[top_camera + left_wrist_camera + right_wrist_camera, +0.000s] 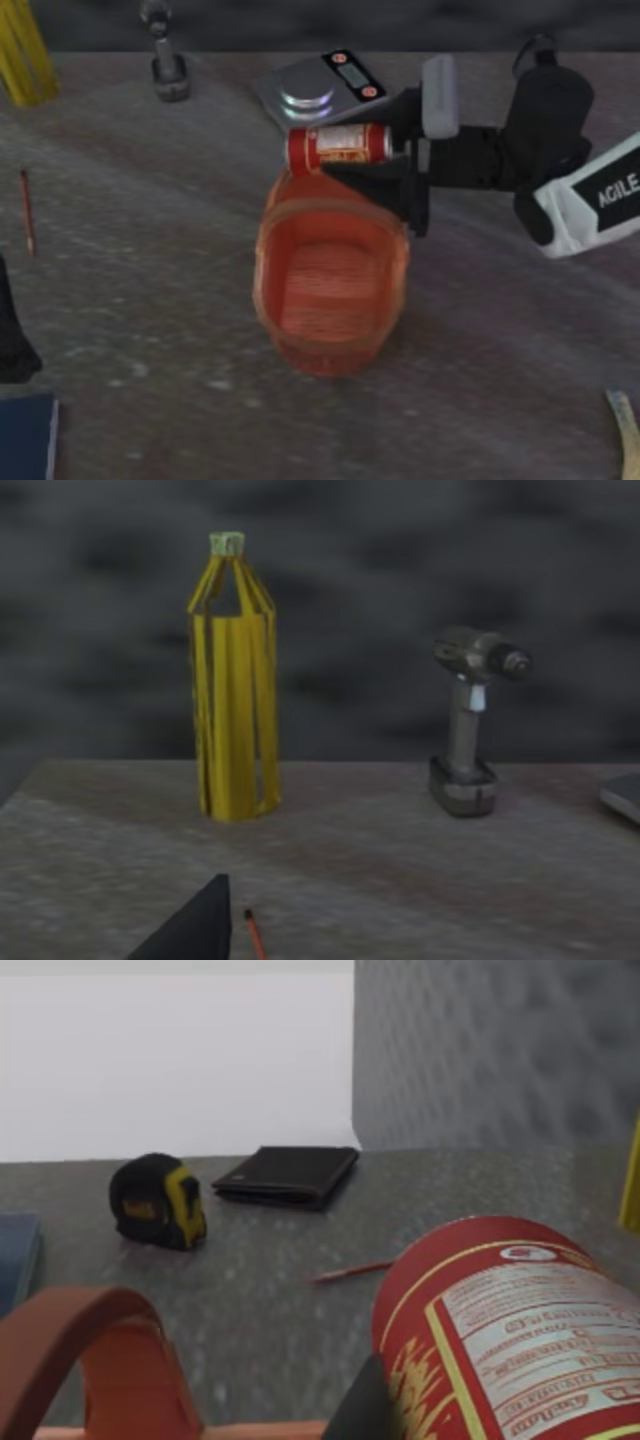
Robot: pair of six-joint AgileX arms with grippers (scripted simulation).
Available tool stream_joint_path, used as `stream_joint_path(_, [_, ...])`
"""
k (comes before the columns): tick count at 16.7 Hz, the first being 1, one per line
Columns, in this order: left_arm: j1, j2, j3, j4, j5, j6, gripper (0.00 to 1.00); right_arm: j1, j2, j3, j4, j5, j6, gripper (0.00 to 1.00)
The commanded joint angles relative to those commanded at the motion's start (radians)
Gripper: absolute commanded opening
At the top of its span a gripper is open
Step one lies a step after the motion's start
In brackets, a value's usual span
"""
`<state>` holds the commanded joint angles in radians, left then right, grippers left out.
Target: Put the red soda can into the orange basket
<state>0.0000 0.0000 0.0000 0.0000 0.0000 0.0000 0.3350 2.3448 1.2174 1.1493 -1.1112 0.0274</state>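
My left arm sits parked at the table's left edge. The orange basket (330,290) stands mid-table; over its far rim my right gripper (385,150) pinches the red soda can (335,146), held sideways. I should carry it over the middle before releasing.

The red soda can (338,146) is held on its side by the right tool (385,160), whose fingers are closed on it, above the far rim of the orange basket (331,288). A kitchen scale (322,87) is seen just behind the can. The left arm is seen only at the tabletop's (150,280) left edge.
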Motion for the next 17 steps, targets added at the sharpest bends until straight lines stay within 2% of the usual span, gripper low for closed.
stream_joint_path(3, [0.000,0.000,0.000,0.000,0.000,0.000,1.00,0.000,0.000,0.000,0.000,0.000,0.000,0.00])
stream_joint_path(16, [0.000,0.000,0.000,0.000,0.000,0.000,1.00,0.000,0.000,0.000,0.000,0.000,0.000,0.98])
stream_joint_path(17, [0.000,0.000,0.000,0.000,0.000,0.000,1.00,0.000,0.000,0.000,0.000,0.000,0.000,1.00])
